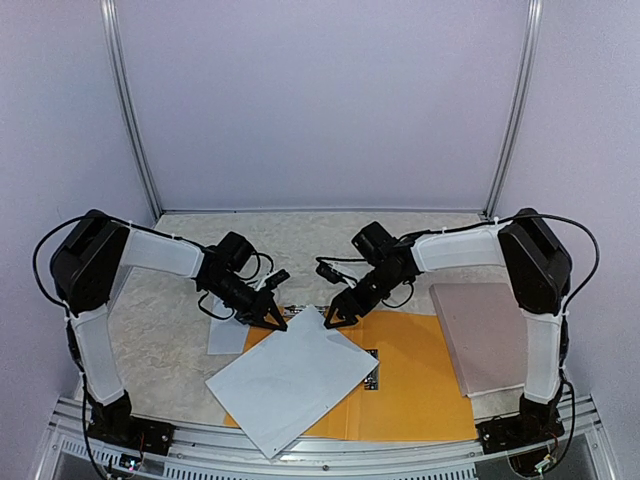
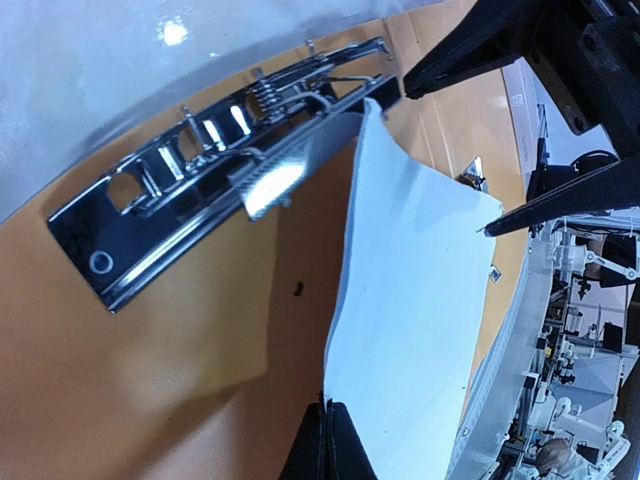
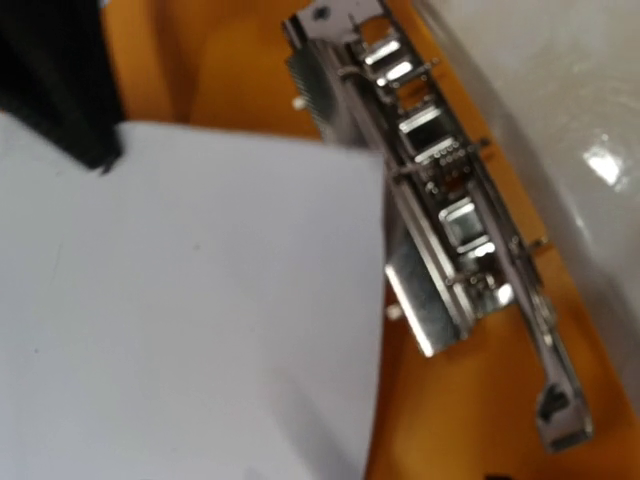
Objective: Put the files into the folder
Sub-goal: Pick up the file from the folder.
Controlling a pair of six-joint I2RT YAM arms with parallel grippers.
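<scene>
The surface (image 1: 160, 340) carries one folder (image 1: 420, 385), lying open and flat. Treat it as stiff card that should stay put under a light load. Just beside the folder's right edge lies one pinkish board (image 1: 485, 345), which is not part of your job.

The files (image 1: 290, 385) lie askew across the folder's left half and overhang its near edge. Expect them to be light, floppy and slippery sheet on sheet. Pinched at an edge or corner, they will likely bow and fan rather than move as a block. They read as one pile, and you cannot count the sheets from here.

One metal clip (image 2: 220, 175) sits at the folder's far edge, by the paper's far corner. Your left hand (image 1: 277, 322) is pinched closed on the paper's edge there, which curls upward. Your right hand (image 1: 333, 320) stands wide and holds nothing.
</scene>
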